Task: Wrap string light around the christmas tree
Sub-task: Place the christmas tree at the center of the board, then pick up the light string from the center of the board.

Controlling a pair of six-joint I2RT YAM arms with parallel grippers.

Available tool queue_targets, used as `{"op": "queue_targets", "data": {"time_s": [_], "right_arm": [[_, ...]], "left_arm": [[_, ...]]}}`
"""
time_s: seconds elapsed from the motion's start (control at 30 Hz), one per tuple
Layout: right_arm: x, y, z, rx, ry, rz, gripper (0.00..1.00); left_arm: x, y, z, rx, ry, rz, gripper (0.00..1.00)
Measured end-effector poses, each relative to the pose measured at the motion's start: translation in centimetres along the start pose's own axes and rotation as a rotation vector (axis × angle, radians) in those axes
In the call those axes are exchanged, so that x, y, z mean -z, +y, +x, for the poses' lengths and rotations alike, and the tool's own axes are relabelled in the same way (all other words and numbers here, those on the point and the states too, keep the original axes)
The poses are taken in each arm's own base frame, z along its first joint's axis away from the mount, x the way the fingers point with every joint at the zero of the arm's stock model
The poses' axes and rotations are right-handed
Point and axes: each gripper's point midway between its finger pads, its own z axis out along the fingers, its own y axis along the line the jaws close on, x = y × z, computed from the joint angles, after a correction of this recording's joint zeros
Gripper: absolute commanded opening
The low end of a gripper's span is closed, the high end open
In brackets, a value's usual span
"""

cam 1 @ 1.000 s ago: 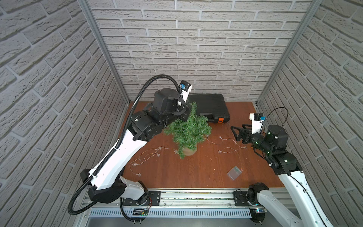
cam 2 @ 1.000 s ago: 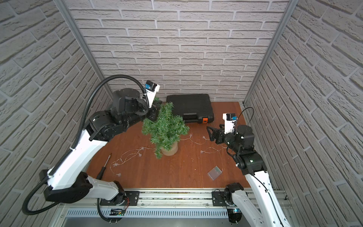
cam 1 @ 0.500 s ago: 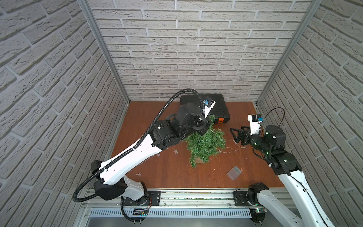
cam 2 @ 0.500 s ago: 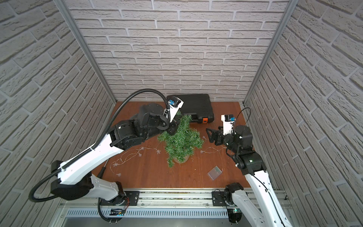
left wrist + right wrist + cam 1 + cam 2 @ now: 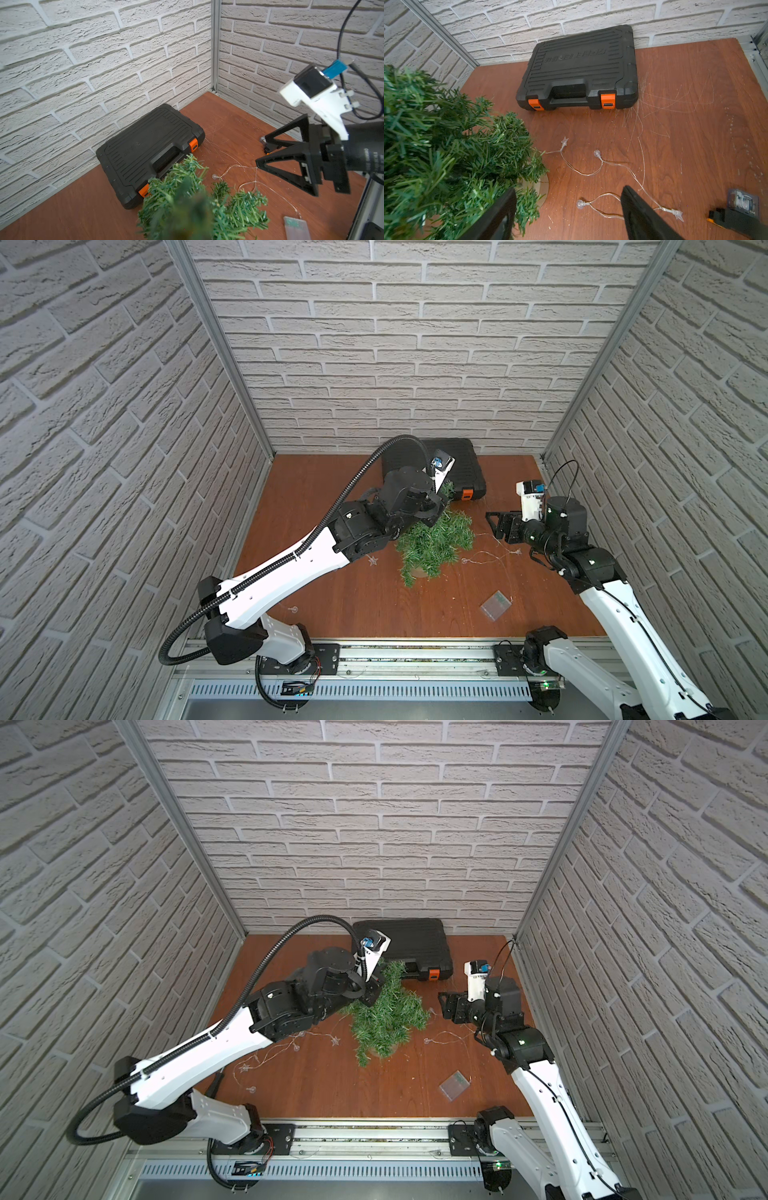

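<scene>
The left end effector (image 5: 434, 516) pinches the christmas tree (image 5: 432, 545) near its top, apparently steadying it, while the right end effector (image 5: 260, 150) hangs spread above the string light (image 5: 597, 153) lying loose on the counter (image 5: 316, 497).

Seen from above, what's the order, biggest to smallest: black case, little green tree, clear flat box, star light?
Black plastic case and bushy green christmas tree: about alike, unranked.
Then the clear rectangular box.
Smallest, the clear plastic star.
</scene>
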Motion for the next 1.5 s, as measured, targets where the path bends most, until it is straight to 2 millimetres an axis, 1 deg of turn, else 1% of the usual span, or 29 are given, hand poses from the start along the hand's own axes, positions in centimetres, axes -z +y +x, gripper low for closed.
{"op": "queue_targets", "data": {"time_s": [0.23, 0.3, 0.4, 0.47, 0.53, 0.6, 0.7, 0.73, 0.8, 0.87, 0.93, 1.0, 1.07, 1.13, 1.2, 1.23, 1.27, 1.33, 1.4, 1.5], "right_arm": [[-0.9, -1.1, 0.6, -0.024, 0.037, 0.058, 0.79], [-1.5, -1.4, 0.8, -0.028, 0.061, 0.069, 0.79], [-2.3, -1.5, 0.7, -0.032, 0.089, 0.077, 0.79], [-2.9, -1.6, 0.6, -0.034, 0.106, 0.082, 0.8], [-3.5, -1.7, 0.6, -0.035, 0.124, 0.088, 0.8], [-4.3, -1.8, 0.6, -0.032, 0.148, 0.094, 0.8], [-5.5, -2.1, 0.5, -0.022, 0.184, 0.106, 0.8], [-6.0, -2.1, 0.5, -0.019, 0.195, 0.108, 0.8], [-6.9, -2.3, 0.6, -0.018, 0.224, 0.113, 0.8], [-7.8, -2.4, 0.7, -0.019, 0.25, 0.117, 0.8], [-8.5, -2.5, 0.9, -0.016, 0.274, 0.12, 0.8], [-9.2, -2.6, 1.1, -0.013, 0.299, 0.121, 0.8], [-9.9, -2.7, 1.3, -0.012, 0.325, 0.119, 0.8], [-10.7, -2.7, 1.7, -0.012, 0.351, 0.111, 0.78], [-11.6, -2.7, 2.2, -0.01, 0.38, 0.104, 0.76], [-11.9, -2.8, 2.5, -0.009, 0.394, 0.1, 0.76], [-12.3, -2.9, 2.9, -0.011, 0.413, 0.099, 0.74], [-12.9, -3.1, 3.8, -0.014, 0.447, 0.099, 0.73], [-13.4, -3.3, 4.7, -0.017, 0.48, 0.102, 0.71], [-13.8, -3.7, 5.8, -0.017, 0.522, 0.109, 0.7]], "left_arm": [[0.4, 0.4, 0.1, 0.028, -0.003, -0.014, 0.0], [0.4, 0.4, 0.1, 0.032, -0.003, -0.014, 0.22], [0.6, 0.5, -0.3, 0.036, -0.012, -0.017, 0.38], [0.8, 0.7, -0.9, 0.041, -0.026, -0.02, 0.39], [1.1, 0.8, -1.7, 0.049, -0.043, -0.024, 0.46], [1.4, 1.0, -2.5, 0.056, -0.059, -0.026, 0.56], [2.1, 1.3, -4.0, 0.068, -0.09, -0.028, 0.63], [2.4, 1.4, -4.3, 0.071, -0.097, -0.03, 0.64], [3.2, 2.2, -5.2, 0.081, -0.115, -0.058, 0.65], [4.3, 3.3, -5.6, 0.093, -0.123, -0.101, 0.68], [5.8, 4.9, -5.5, 0.113, -0.123, -0.159, 0.69], [7.6, 7.2, -5.0, 0.155, -0.119, -0.22, 0.68], [9.7, 10.5, -3.7, 0.235, -0.11, -0.297, 0.65], [12.0, 14.4, -1.4, 0.345, -0.094, -0.399, 0.63], [13.8, 17.5, 1.9, 0.447, -0.055, -0.493, 0.62], [14.2, 18.5, 3.8, 0.487, -0.024, -0.525, 0.62], [14.7, 19.1, 5.9, 0.529, 0.016, -0.553, 0.62], [14.5, 19.4, 9.4, 0.587, 0.098, -0.572, 0.63], [13.3, 19.1, 13.2, 0.632, 0.211, -0.573, 0.63], [11.2, 18.4, 18.2, 0.682, 0.379, -0.559, 0.64]]}}
